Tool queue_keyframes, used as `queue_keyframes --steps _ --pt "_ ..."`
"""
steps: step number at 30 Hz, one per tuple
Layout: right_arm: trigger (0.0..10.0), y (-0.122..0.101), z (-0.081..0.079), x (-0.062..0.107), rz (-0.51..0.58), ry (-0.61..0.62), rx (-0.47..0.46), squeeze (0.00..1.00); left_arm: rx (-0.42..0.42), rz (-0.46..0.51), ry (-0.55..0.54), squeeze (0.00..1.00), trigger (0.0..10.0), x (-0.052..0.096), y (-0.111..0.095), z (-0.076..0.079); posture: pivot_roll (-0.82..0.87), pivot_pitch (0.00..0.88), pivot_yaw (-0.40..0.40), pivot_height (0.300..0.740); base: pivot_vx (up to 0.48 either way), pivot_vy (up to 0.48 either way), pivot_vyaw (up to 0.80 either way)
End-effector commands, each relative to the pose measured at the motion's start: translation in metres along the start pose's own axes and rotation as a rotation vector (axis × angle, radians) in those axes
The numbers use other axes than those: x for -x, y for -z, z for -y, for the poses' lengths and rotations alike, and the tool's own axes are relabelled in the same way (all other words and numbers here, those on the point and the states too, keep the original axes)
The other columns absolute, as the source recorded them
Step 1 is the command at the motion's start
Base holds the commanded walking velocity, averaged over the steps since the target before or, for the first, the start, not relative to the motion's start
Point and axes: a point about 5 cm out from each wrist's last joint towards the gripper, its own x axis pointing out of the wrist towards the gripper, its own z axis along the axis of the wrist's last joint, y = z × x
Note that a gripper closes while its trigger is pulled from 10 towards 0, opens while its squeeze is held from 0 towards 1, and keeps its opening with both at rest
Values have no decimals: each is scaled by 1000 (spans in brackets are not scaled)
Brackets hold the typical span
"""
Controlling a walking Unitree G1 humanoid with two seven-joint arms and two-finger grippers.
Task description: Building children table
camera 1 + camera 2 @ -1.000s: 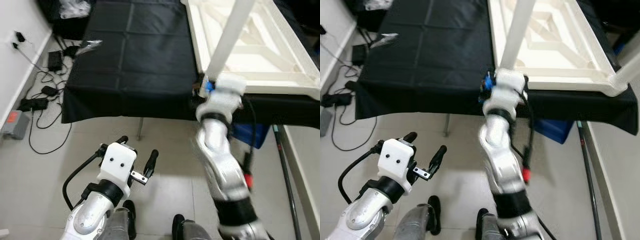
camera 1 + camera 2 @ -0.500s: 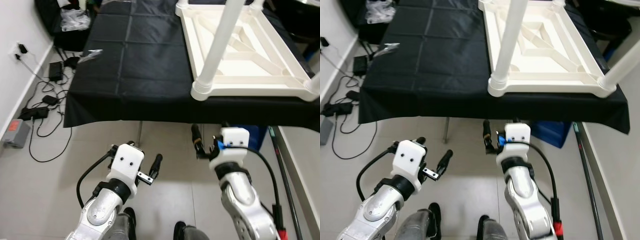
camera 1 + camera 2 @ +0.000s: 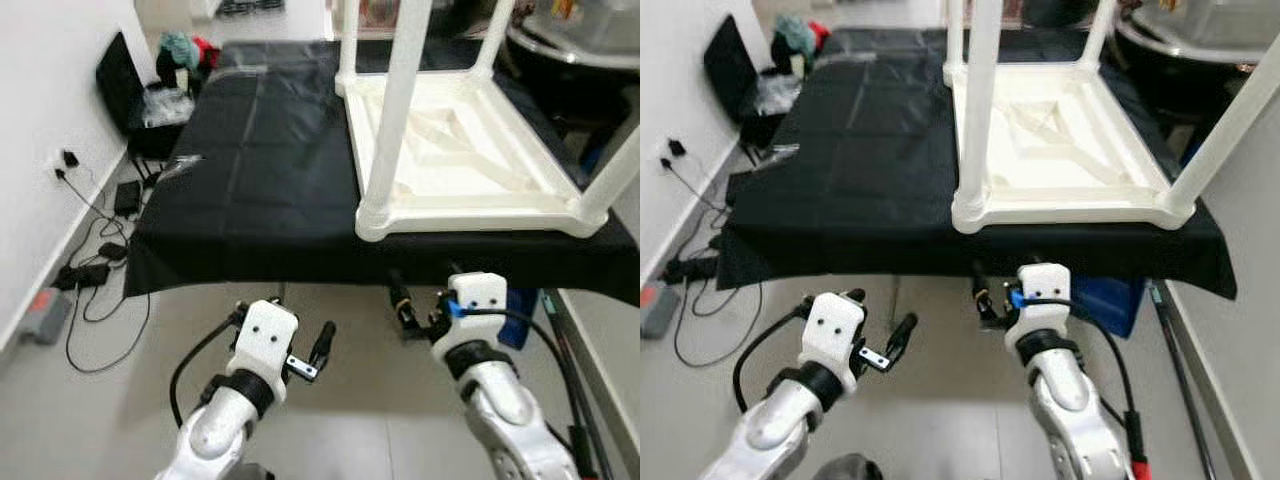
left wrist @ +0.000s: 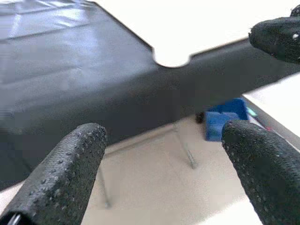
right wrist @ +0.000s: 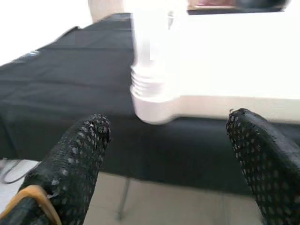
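Left eye view: a white plastic children's table (image 3: 460,170) lies upside down on the right part of a work surface covered with a black cloth (image 3: 260,150), its legs standing up; the near-left leg (image 3: 395,110) rises from the corner socket that sits right at the surface's front edge, and another leg (image 3: 612,180) stands at the near-right corner. Both grippers hang below that front edge, over the tiled floor (image 3: 340,400). The left gripper (image 3: 285,335) is held low to the left, its two black fingers spread wide with nothing between them; in the left wrist view its fingertips (image 4: 70,173) frame the cloth's hanging front edge. The right gripper (image 3: 420,305) sits just under the near-left corner of the children's table, fingers apart and empty; the right wrist view looks past its fingers (image 5: 79,154) at the leg socket above. Cables and adapters (image 3: 95,250) lie on the floor by the wall at left.
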Motion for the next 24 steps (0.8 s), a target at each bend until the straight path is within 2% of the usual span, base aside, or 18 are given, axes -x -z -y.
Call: queue_keyframes --steps 1,4,12,13,14,17,18,20,22,24 --pt "10000 2 -2 -4 -5 -44 -29 0 -8 -40 -12 0 10000 0 9 -4 146 178 -27 740 409 -247 0" --pt "10000 -1 3 -6 -2 -49 -41 0 1 -42 -9 0 10000 -1 9 -4 146 179 -29 740 411 -165 0" --pt "10000 -6 23 -10 8 -54 -26 0 23 -43 -21 0 10000 -3 12 -6 141 176 -26 740 0 0 0" --pt "10000 -8 29 -12 4 -73 -52 0 27 -40 -21 0 10000 -4 12 -6 143 178 -28 740 0 0 0" --pt "10000 -8 29 -12 4 -73 -52 0 27 -40 -21 0 10000 -4 12 -6 143 178 -28 740 0 0 0" --pt "10000 -20 52 -18 24 -103 -48 0 32 -31 -24 0 10000 -5 12 -7 138 182 -25 740 0 0 0" --pt "10000 -20 52 -18 24 -103 -48 0 32 -31 -24 0 10000 -5 12 -7 138 182 -25 740 0 0 0" --pt "10000 -37 72 -26 61 -93 -42 0 32 -28 -20 0 10000 -5 11 -7 137 185 -26 740 0 0 0" --pt "10000 -57 84 -36 102 -132 -106 0 30 -24 -15 0 10000 -5 11 -6 139 187 -24 740 0 0 0" --pt "10000 -67 87 -41 121 -171 -158 0 30 -22 -13 0 10000 -5 11 -6 139 187 -24 740 0 0 0"
